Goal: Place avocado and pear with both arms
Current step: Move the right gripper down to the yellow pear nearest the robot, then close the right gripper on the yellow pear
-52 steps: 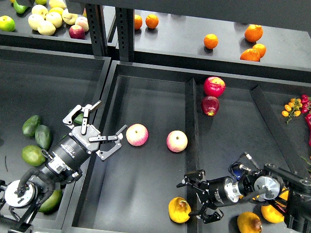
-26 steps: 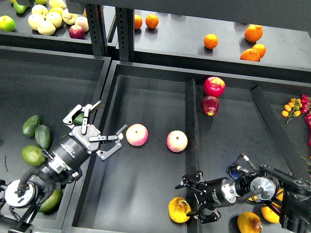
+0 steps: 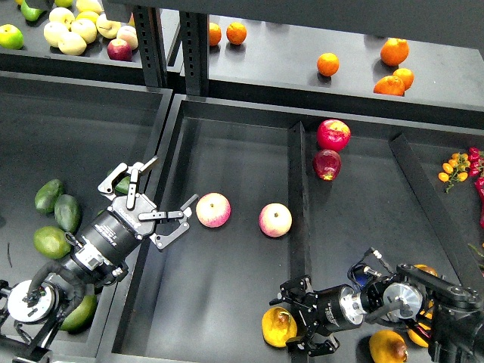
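Note:
Several dark green avocados (image 3: 67,212) lie in the left bin, and one (image 3: 121,184) shows partly behind my left gripper's upper finger. My left gripper (image 3: 168,193) is open and empty over the wall between the left and middle bins. It points at a pink-yellow apple (image 3: 213,209). A golden pear (image 3: 277,327) lies at the front of the middle bin. My right gripper (image 3: 296,324) is open, and its fingertips reach around the pear's right side. I cannot tell whether they touch it. More pears (image 3: 388,346) lie beside my right arm.
A second pink-yellow apple (image 3: 275,220) lies mid-bin. A black divider (image 3: 299,204) separates off a compartment with two red apples (image 3: 333,134). Oranges (image 3: 327,64) and pale apples (image 3: 72,34) sit on the back shelf. Cherry tomatoes (image 3: 454,166) are at the far right.
My right gripper has moved down a little, close to the pear in the middle bin. My left arm has not moved.

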`<move>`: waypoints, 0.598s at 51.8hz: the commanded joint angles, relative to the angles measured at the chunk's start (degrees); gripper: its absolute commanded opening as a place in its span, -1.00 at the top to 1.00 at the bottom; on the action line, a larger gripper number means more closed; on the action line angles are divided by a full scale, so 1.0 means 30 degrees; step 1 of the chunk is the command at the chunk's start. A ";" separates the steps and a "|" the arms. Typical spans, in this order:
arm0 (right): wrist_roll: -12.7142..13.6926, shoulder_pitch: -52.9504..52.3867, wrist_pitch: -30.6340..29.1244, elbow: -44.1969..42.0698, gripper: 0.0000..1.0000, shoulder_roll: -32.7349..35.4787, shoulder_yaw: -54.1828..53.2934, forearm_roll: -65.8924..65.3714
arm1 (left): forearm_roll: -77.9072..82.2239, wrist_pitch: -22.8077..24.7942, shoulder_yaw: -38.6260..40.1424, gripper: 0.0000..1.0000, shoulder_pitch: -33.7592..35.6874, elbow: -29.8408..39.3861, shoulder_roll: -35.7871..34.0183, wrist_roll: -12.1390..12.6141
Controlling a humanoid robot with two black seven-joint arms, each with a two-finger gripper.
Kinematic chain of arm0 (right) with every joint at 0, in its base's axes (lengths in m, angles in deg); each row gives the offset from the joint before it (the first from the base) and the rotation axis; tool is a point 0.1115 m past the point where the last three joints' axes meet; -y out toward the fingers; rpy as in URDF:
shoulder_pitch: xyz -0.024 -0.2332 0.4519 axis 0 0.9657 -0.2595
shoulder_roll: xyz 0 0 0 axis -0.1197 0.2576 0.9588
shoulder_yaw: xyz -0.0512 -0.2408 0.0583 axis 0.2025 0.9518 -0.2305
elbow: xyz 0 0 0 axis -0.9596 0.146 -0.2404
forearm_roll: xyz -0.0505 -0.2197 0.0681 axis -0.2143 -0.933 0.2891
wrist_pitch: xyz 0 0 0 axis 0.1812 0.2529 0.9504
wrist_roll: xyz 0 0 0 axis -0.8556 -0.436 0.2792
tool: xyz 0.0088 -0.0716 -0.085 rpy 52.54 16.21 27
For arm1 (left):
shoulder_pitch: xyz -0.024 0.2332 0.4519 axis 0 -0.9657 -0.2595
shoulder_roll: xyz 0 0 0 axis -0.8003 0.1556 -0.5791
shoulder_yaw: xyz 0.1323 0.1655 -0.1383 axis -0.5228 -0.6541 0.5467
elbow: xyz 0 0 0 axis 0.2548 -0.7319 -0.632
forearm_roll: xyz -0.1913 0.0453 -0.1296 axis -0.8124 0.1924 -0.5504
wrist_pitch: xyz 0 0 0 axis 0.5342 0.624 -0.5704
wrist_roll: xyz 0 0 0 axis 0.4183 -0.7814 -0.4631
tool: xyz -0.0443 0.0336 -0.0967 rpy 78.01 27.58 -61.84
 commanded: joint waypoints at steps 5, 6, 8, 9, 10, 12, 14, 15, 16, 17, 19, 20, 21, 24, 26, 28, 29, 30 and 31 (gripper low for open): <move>-0.0001 0.0000 0.0005 -0.0017 -0.44 -0.0047 -0.0075 0.0024 | 0.0000 0.0006 0.0001 -0.99 0.0000 0.0001 -0.0001 0.0000; -0.0001 0.0000 0.0005 -0.0017 -0.43 -0.0047 -0.0075 0.0024 | 0.0000 0.0006 0.0001 -0.99 0.0000 0.0001 -0.0001 0.0000; -0.0001 0.0000 0.0005 -0.0017 -0.41 -0.0047 -0.0075 0.0024 | 0.0000 0.0006 0.0001 -0.99 0.0000 0.0001 -0.0001 0.0000; -0.0001 0.0000 0.0005 -0.0017 -0.40 -0.0047 -0.0075 0.0024 | 0.0000 0.0006 0.0001 -0.99 0.0000 0.0001 -0.0001 0.0000; -0.0001 0.0000 0.0005 -0.0017 -0.39 -0.0047 -0.0075 0.0024 | 0.0000 0.0006 0.0001 -0.99 0.0000 0.0001 -0.0001 0.0000; -0.0001 0.0088 0.0005 0.0012 -0.38 -0.0047 -0.0075 0.0024 | 0.0000 0.0006 0.0001 -0.99 0.0000 0.0001 -0.0001 0.0000; -0.0001 0.0175 0.0005 0.0041 -0.37 -0.0047 -0.0162 0.0024 | 0.0029 0.0006 0.0001 -0.99 0.0000 0.0001 -0.0001 0.0000; -0.0001 0.0263 0.0005 0.0041 -0.34 -0.0105 -0.0250 0.0024 | 0.0029 0.0006 0.0001 -0.99 0.0000 0.0001 -0.0001 0.0000; -0.0001 0.0322 0.0005 0.0070 -0.33 -0.0105 -0.0280 0.0024 | 0.0029 0.0006 0.0030 -0.99 0.0000 0.0001 -0.0001 0.0000; -0.0001 0.0351 0.0005 0.0099 -0.33 -0.0105 -0.0309 0.0024 | 0.0000 0.0006 0.0001 -0.99 0.0000 0.0001 -0.0001 0.0000; -0.0001 0.0410 0.0005 0.0158 -0.31 -0.0134 -0.0338 0.0054 | 0.0000 0.0006 0.0031 -0.99 0.0000 0.0001 -0.0001 0.0000; -0.0001 0.0439 -0.0024 0.0158 -0.29 -0.0134 -0.0338 0.0054 | 0.0000 0.0006 0.0031 -0.99 0.0000 0.0001 -0.0001 0.0000; -0.0001 0.0469 -0.0024 0.0187 -0.28 -0.0134 -0.0338 0.0083 | 0.0029 0.0006 0.0031 -0.99 0.0000 0.0001 -0.0001 0.0000; -0.0001 0.0469 0.0005 0.0246 -0.24 -0.0134 -0.0338 0.0112 | 0.0000 0.0006 0.0031 -0.99 0.0000 0.0001 -0.0001 0.0000; -0.0001 0.0498 0.0005 0.0334 -0.20 -0.0105 -0.0338 0.0141 | 0.0000 0.0006 0.0031 -0.99 0.0000 0.0001 -0.0001 0.0000; -0.0001 0.0498 0.0005 0.0421 -0.16 -0.0105 -0.0309 0.0142 | 0.0000 0.0006 0.0031 -0.99 0.0000 0.0001 -0.0001 0.0000; -0.0001 0.0498 0.0005 0.0422 -0.14 -0.0105 -0.0338 0.0142 | 0.0029 0.0006 0.0031 -0.99 0.0000 0.0001 -0.0001 0.0000; -0.0001 0.0527 0.0005 0.0451 -0.11 -0.0105 -0.0309 0.0113 | 0.0000 0.0006 0.0031 -0.99 0.0000 0.0001 -0.0001 0.0000; -0.0001 0.0528 0.0005 0.0480 0.01 -0.0105 -0.0338 0.0141 | 0.0000 0.0006 0.0031 -0.99 0.0000 0.0001 -0.0001 0.0000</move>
